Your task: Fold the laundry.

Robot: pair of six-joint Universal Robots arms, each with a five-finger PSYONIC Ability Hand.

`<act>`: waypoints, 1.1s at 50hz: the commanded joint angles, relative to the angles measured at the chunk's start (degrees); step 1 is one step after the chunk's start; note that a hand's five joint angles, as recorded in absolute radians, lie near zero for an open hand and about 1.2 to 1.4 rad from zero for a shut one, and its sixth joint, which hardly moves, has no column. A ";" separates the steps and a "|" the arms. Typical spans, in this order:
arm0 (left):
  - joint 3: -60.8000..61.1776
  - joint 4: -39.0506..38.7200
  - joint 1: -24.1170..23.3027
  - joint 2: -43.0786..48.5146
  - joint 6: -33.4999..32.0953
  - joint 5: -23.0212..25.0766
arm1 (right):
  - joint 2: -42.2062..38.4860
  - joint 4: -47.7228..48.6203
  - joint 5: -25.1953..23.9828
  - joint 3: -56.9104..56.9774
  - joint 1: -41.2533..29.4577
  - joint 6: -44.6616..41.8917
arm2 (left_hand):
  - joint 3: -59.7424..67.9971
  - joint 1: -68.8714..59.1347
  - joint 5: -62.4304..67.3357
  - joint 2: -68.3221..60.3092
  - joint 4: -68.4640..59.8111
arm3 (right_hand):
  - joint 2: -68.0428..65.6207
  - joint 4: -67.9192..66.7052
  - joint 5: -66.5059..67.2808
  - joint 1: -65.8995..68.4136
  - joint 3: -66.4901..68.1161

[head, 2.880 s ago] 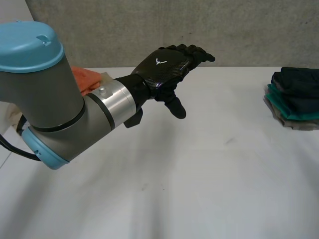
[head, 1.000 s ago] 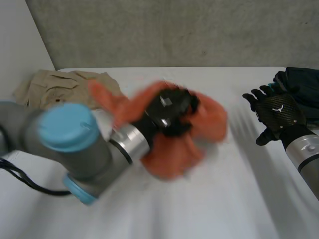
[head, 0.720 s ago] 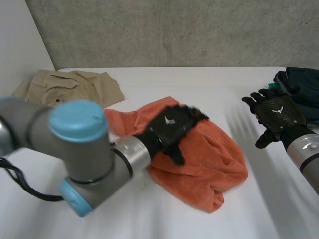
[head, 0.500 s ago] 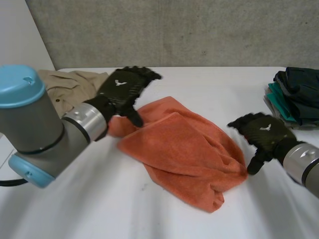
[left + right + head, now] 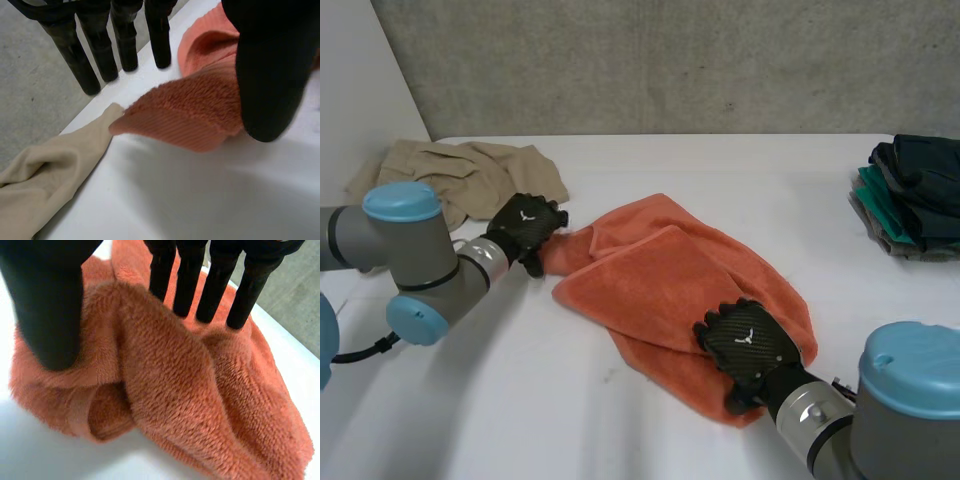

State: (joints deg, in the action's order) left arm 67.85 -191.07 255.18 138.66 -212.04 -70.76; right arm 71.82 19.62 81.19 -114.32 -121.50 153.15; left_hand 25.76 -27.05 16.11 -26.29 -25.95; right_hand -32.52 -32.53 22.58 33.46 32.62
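Head view: an orange towel (image 5: 690, 275) is lying crumpled mid-way across the white surface (image 5: 650, 430). The left robot hand (image 5: 527, 225) is resting at its left corner. In the left wrist view its fingers (image 5: 125, 40) are stretching straight, apart from the cloth, with the thumb (image 5: 272, 75) lying on it. The right robot hand (image 5: 748, 342) is sitting on the near right corner, straight fingers (image 5: 187, 285) pressing the pile, gripping nothing. A beige garment (image 5: 470, 175) is lying far left — a dark folded stack (image 5: 915, 195) far right.

White table (image 5: 620, 430); grey concrete wall (image 5: 670, 60) behind, far edge.
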 commanded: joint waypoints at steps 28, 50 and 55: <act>14.23 -0.36 -3.29 -33.45 11.29 -11.07 | 20.39 -16.90 -6.04 22.82 23.67 5.49 | 54.24 -52.95 53.89 -53.71 -54.05 | -47.48 -47.47 47.42 46.54 47.38; 29.53 -1.15 -8.03 -40.84 11.91 -8.08 | 13.69 -25.07 -0.59 16.25 19.73 4.52 | 54.24 -52.95 53.89 -53.71 -54.05 | 21.26 21.28 -21.32 -22.20 -21.36; 29.89 -1.15 -8.12 -41.46 12.35 -8.08 | 15.46 -24.20 -3.94 8.07 15.61 8.82 | 54.24 -52.95 53.89 -53.71 -54.05 | 18.56 18.58 -18.63 -19.51 -18.66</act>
State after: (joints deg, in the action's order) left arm 97.32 -192.24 247.00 97.92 -200.19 -78.92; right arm 83.31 -5.62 81.67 -96.12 -101.68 157.95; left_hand 68.25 -65.61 55.88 -68.66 -68.61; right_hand -12.30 -12.42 2.70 12.85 12.28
